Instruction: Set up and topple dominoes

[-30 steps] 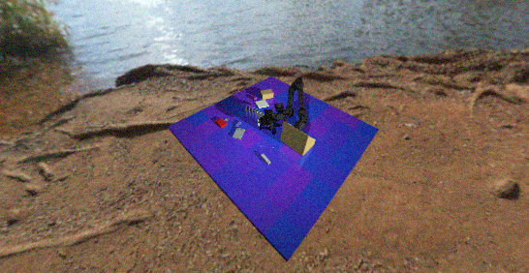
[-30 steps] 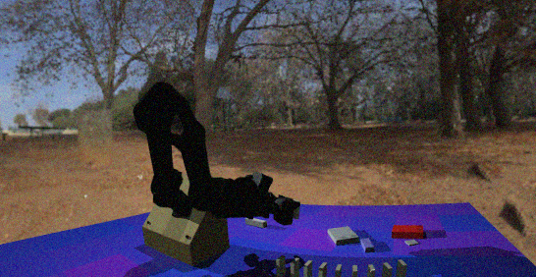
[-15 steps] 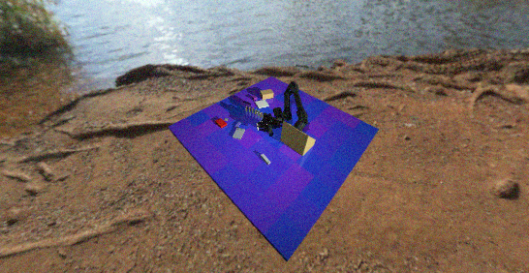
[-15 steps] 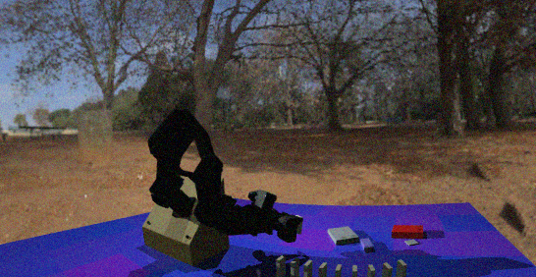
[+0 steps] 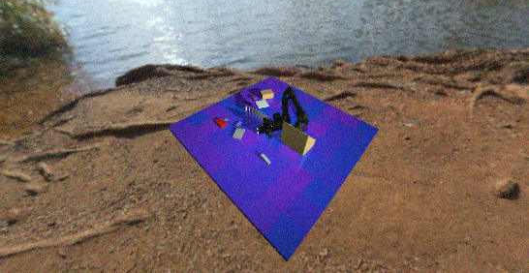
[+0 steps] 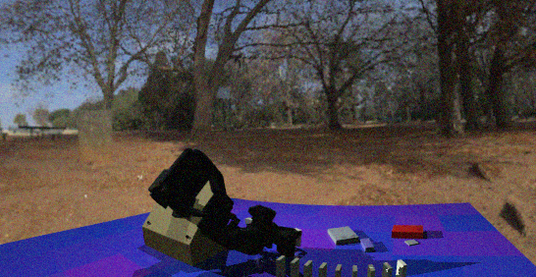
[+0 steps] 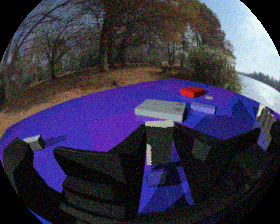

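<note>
Blue and purple patches cover the tabletop point(image 5: 291, 207) point(image 6: 442, 215) point(image 7: 111, 132), and your work sits over it close to the dark arm point(image 5: 300, 116) point(image 6: 211, 220). Nearest to you in the wrist view, the tool point(image 5: 260, 129) point(image 6: 295, 242) point(image 7: 159, 127) is narrowed onto a domino point(image 7: 161, 143), gripping it between its fingers. That domino looks about upright, long axis up and down; you can't tell from here whether its foot touches down.

The relation to mind is sideways: the standing row point(image 5: 254, 113) point(image 6: 322, 270) point(image 7: 266, 124) lies off to the right in the wrist view, and the tool is beside its arm-side end. Your next move, I judge, is to bring the domino into line with that end, broad face matching its neighbour's, one row gap out. Come in from outside the line; a finger swinging right could start the fall early.

Farther off, a pale piece point(image 5: 265, 159) point(image 6: 248, 221) point(image 7: 34, 142) lies on the left of the wrist view, well apart from the row. Beyond the domino are the grey block point(image 5: 238, 133) point(image 6: 343, 236) point(image 7: 161, 109) and, farthest, the red block point(image 5: 220, 123) point(image 6: 407, 231) point(image 7: 193, 92).
</note>
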Controlling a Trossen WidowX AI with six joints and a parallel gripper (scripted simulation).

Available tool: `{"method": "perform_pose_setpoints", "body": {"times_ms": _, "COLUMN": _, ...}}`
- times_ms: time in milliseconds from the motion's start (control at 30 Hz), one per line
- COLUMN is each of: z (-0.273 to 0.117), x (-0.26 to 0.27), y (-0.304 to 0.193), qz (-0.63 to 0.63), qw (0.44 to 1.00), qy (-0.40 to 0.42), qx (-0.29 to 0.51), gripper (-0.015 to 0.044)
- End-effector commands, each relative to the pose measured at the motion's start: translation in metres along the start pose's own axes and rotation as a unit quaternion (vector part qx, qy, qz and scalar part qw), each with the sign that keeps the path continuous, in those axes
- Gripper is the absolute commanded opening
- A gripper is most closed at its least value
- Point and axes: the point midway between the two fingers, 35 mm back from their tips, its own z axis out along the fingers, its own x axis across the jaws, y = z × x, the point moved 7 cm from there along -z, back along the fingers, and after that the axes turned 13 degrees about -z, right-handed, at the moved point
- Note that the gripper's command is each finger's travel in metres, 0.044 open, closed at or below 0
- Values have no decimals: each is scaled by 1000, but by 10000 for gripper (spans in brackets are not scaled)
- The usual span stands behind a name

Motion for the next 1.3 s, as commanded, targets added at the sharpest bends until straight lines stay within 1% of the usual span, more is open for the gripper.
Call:
{"method": "perform_pose_setpoints", "body": {"times_ms": 0, "z": 2, "x": 1, "y": -4, "qz": -5, "qw": 1000, "qy": -3, "qx": -5, "gripper": 107}}
{"method": "perform_pose_setpoints", "body": {"times_ms": 233, "z": 2, "x": 1, "y": -4, "qz": -5, "qw": 1000, "qy": -3, "qx": -5, "gripper": 107}}
{"method": "perform_pose_setpoints", "body": {"times_ms": 633, "z": 2, "x": 1, "y": -4, "qz": -5, "qw": 1000, "qy": -3, "qx": -5, "gripper": 422}}
{"method": "perform_pose_setpoints", "body": {"times_ms": 667, "z": 2, "x": 1, "y": -4, "qz": -5, "qw": 1000, "qy": -3, "qx": -5, "gripper": 440}}
{"method": "perform_pose_setpoints", "body": {"times_ms": 800, "z": 1, "x": -1, "y": 2, "qz": -5, "qw": 1000, "qy": -2, "qx": -4, "gripper": 440}}
{"method": "perform_pose_setpoints", "body": {"times_ms": 967, "z": -3, "x": -9, "y": 43, "qz": -1, "qw": 1000, "qy": -3, "qx": -3, "gripper": 440}}
{"method": "perform_pose_setpoints", "body": {"times_ms": 1100, "z": -3, "x": -9, "y": 44, "qz": -1, "qw": 1000, "qy": -3, "qx": -3, "gripper": 440}}
{"method": "perform_pose_setpoints", "body": {"times_ms": 1167, "z": 1, "x": -12, "y": 45, "qz": -1, "qw": 1000, "qy": -2, "qx": -1, "gripper": 440}}
{"method": "perform_pose_setpoints", "body": {"times_ms": 1267, "z": 19, "x": -21, "y": 47, "qz": 0, "qw": 1000, "qy": 1, "qx": 8, "gripper": 440}}
